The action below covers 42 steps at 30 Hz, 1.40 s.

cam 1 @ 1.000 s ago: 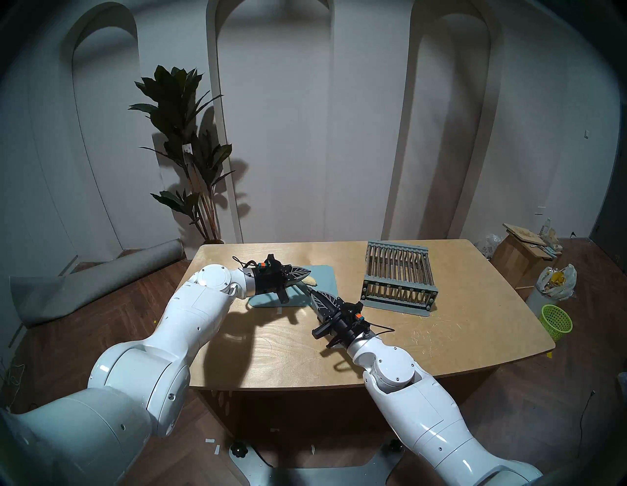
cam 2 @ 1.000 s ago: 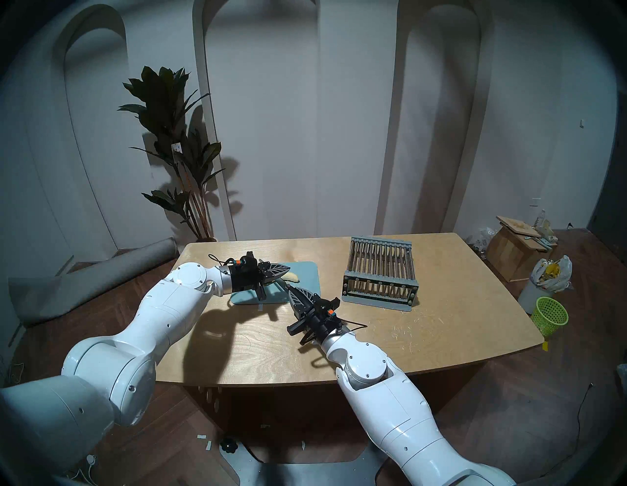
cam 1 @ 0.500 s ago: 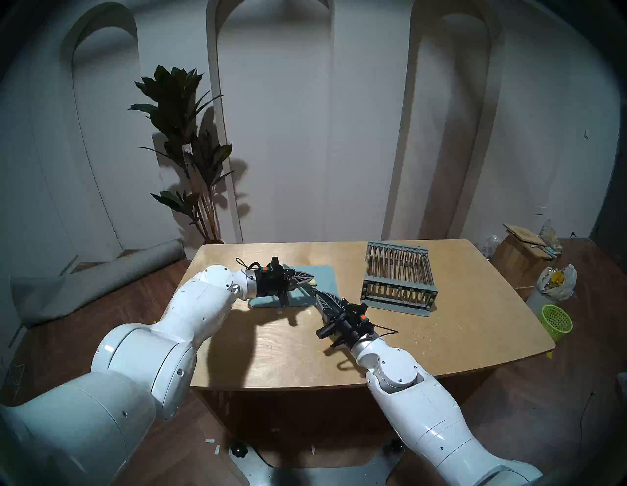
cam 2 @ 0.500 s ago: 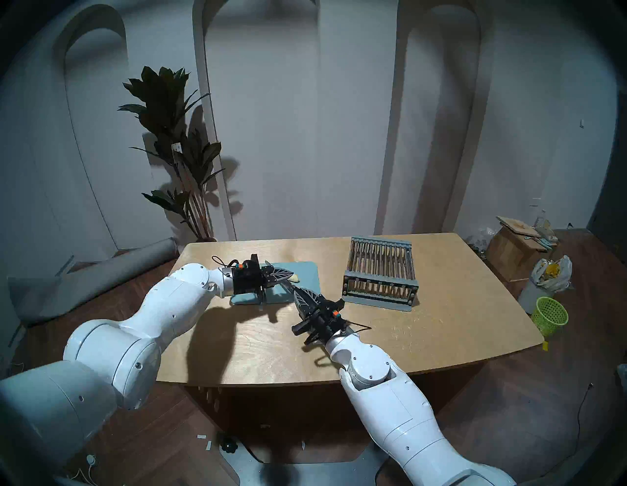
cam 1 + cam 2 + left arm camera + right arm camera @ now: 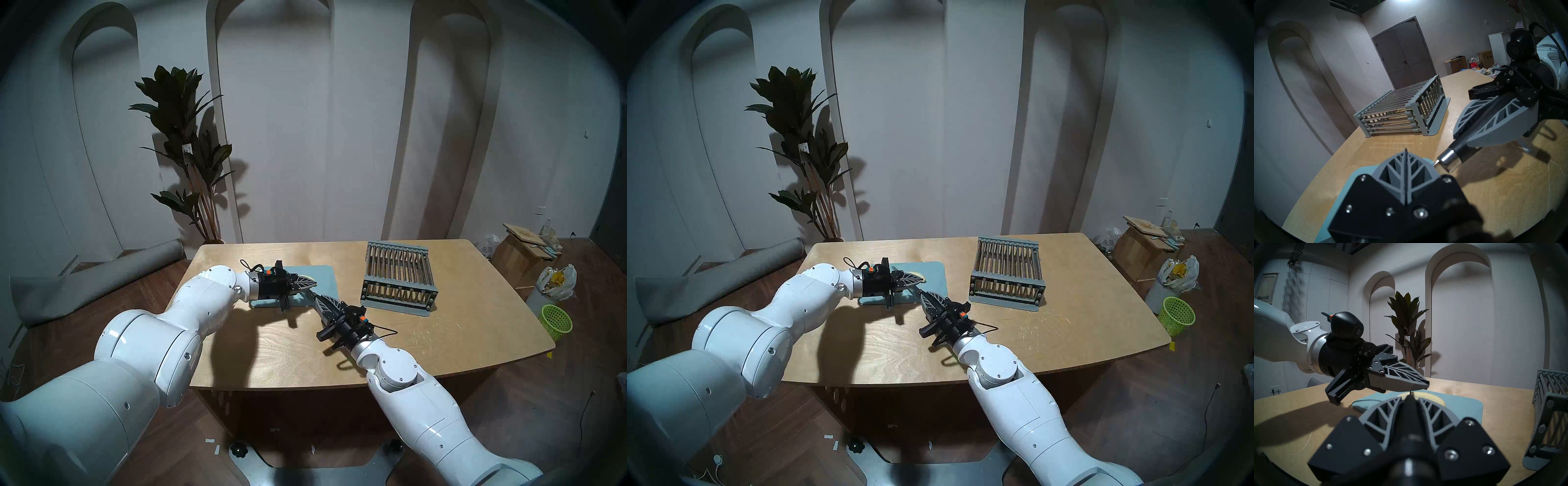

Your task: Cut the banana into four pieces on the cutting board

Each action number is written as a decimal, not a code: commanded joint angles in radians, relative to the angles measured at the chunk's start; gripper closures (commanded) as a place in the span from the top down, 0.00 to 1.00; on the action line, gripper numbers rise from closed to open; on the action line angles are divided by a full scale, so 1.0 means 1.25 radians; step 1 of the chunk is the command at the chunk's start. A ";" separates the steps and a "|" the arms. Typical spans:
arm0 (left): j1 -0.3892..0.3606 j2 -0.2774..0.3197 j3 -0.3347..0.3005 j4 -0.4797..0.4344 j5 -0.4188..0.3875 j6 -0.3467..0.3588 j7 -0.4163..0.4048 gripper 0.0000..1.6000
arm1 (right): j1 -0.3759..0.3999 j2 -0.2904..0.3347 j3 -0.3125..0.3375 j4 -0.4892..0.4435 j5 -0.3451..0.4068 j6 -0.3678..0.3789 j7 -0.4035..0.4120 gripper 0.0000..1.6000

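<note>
banana (image 5: pixel 1425 395) lies crosswise on your cutting board (image 5: pixel 325 276) under the closed, empty left gripper (image 5: pixel 314 283), now lower; your right gripper (image 5: pixel 317 298) stays clamped on the knife (image 5: pixel 1451 157), at the board's near edge.

In both head views most of the banana (image 5: pixel 311 286) is covered by the left gripper (image 5: pixel 314 282), only a pale sliver being seen at the fingertips. The blade of the knife (image 5: pixel 1451 157) is hidden behind that gripper in the left wrist view, lower centre. The rack (image 5: pixel 1549 417) is cut off at the right edge of the right wrist view.
</note>
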 commanded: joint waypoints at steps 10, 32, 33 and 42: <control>-0.037 -0.010 0.038 0.049 0.036 -0.037 0.004 0.00 | 0.025 -0.026 -0.005 -0.017 0.042 0.043 0.015 0.00; -0.087 -0.045 0.043 0.084 0.002 -0.003 -0.017 0.00 | 0.012 -0.023 0.014 -0.047 0.073 0.062 0.014 0.00; -0.092 -0.045 0.034 0.083 -0.007 -0.002 -0.016 0.00 | 0.012 -0.023 0.015 -0.047 0.075 0.063 0.015 0.00; -0.110 -0.048 -0.094 0.079 -0.128 0.003 0.088 0.00 | 0.002 -0.029 0.033 -0.056 0.117 0.081 0.027 0.00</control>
